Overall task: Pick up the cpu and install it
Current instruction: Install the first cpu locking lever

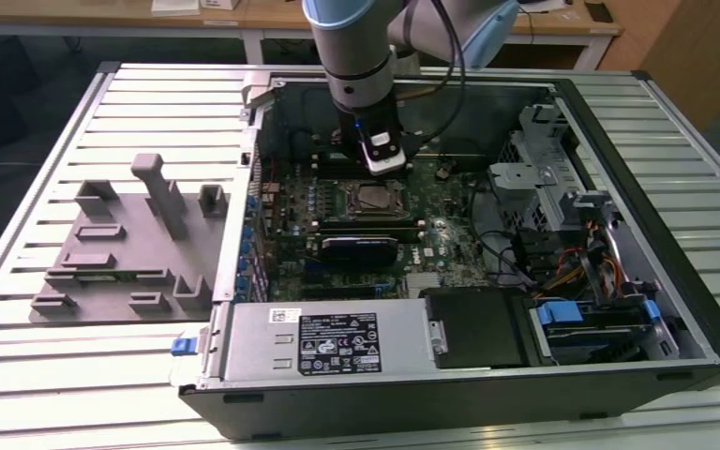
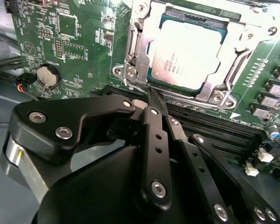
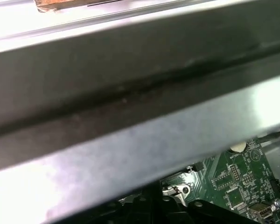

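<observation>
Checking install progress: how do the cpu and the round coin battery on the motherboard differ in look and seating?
The cpu is square, pale silvery and printed, lying in a metal-framed socket; the coin battery is round, plain and sits in a black holder. The cpu is far larger. Both lie flat on the green motherboard, clear of the gripper.
</observation>
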`<move>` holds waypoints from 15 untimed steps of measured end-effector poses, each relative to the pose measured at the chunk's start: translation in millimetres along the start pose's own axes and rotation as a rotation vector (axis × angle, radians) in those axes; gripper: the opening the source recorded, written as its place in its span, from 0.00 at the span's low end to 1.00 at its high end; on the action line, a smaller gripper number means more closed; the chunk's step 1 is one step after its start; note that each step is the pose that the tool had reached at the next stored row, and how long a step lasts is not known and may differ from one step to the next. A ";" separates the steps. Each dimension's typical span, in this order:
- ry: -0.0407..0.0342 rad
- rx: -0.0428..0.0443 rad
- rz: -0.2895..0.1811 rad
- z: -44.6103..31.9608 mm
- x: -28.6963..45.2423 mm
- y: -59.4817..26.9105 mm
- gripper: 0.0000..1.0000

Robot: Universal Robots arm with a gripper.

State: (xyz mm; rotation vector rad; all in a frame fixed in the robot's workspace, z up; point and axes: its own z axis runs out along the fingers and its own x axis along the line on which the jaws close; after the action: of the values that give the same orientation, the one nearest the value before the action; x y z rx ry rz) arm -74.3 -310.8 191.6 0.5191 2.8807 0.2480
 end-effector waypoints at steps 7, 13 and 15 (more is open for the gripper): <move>0.0004 -0.0010 0.000 -0.1 -0.1 0.2 0.11; 0.0003 -0.0010 0.000 -7.6 -1.5 1.7 0.11; 0.0003 -0.0010 0.000 -11.3 -2.1 2.5 0.11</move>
State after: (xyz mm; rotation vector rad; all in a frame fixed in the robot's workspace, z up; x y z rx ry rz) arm -74.2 -310.7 203.3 0.5194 2.8806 0.2496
